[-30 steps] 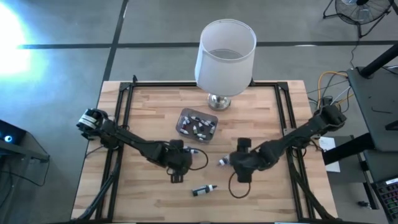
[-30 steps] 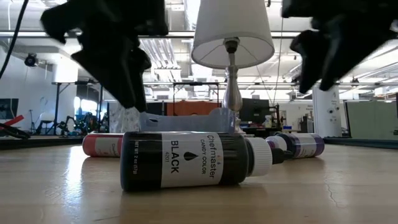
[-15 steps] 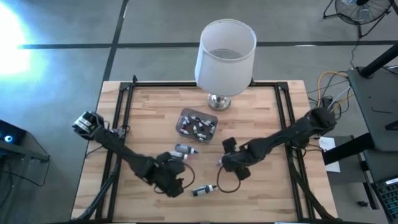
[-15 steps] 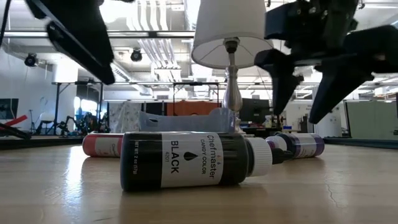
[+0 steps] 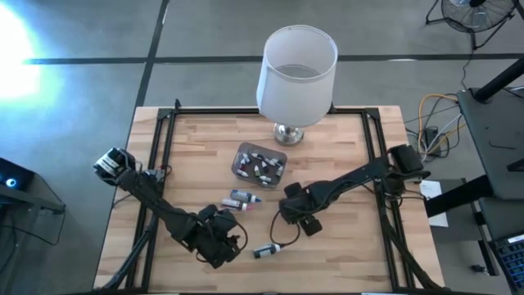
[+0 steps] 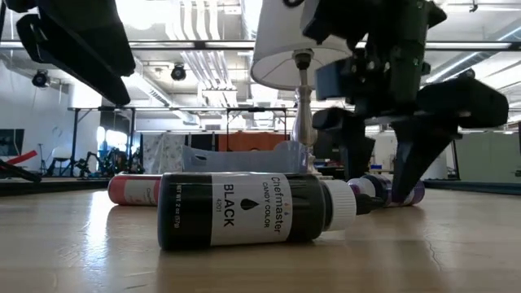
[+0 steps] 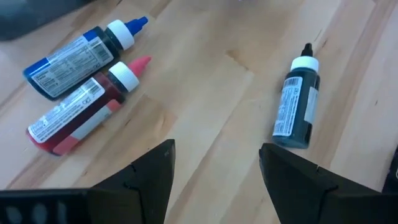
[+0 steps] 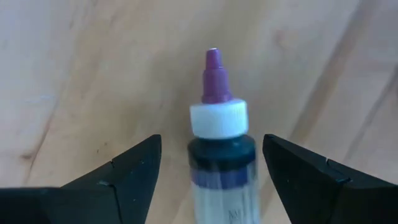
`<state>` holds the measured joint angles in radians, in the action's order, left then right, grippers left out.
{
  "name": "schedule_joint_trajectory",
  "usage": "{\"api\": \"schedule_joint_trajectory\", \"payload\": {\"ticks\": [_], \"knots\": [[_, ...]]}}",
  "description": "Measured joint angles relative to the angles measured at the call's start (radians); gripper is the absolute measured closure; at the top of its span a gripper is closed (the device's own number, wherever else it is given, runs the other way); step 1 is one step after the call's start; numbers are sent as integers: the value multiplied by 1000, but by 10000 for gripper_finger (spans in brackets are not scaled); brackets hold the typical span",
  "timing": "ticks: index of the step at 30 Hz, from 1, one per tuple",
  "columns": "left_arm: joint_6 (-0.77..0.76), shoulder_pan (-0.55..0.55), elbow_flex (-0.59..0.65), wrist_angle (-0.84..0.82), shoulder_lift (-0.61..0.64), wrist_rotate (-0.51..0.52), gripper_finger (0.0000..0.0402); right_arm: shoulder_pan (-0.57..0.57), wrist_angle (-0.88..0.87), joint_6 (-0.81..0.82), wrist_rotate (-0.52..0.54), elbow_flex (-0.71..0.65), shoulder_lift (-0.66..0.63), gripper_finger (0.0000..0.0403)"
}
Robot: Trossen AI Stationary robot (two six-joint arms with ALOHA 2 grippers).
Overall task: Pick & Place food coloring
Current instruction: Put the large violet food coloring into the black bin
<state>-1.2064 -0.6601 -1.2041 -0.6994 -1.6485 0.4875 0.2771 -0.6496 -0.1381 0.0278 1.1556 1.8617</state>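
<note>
Several tiny food coloring bottles lie on their sides on the wooden table. A purple-capped one (image 8: 221, 155) lies between the fingers of my open right gripper (image 8: 211, 143), which stand on either side of it without touching. A black bottle (image 5: 268, 250) lies near the table's near edge. A red bottle (image 7: 81, 115) and a blue bottle (image 7: 81, 50) lie side by side in front of the tub (image 5: 260, 164), which holds several more. My open left gripper (image 5: 217, 243) hovers left of the black bottle (image 7: 297, 106).
A lamp with a white shade (image 5: 296, 74) stands on its metal base (image 5: 286, 133) at the far edge, behind the tub. Black rails (image 5: 164, 139) run along the table's left and right sides. Bare wood lies at the near right corner (image 5: 352, 254).
My right gripper has moved toward the table's left and come down over the purple-capped bottle, so its fingers now straddle it. My left gripper has moved away from the tub toward the near edge, uncovering the red and blue bottles. No bottle has moved.
</note>
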Motion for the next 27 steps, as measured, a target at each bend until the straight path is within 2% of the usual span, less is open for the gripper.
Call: {"api": "schedule_joint_trajectory", "payload": {"ticks": [17, 20, 27], "knots": [[-28, 1, 15, -1, 0, 41, 191, -6, -39, 5, -5, 34, 42, 161], [-38, 1, 15, -1, 0, 49, 191, -5, -39, 19, -11, 39, 54, 184], [-50, 1, 15, -4, 0, 54, 191, -6, 10, 68, 6, 62, 45, 272]]}}
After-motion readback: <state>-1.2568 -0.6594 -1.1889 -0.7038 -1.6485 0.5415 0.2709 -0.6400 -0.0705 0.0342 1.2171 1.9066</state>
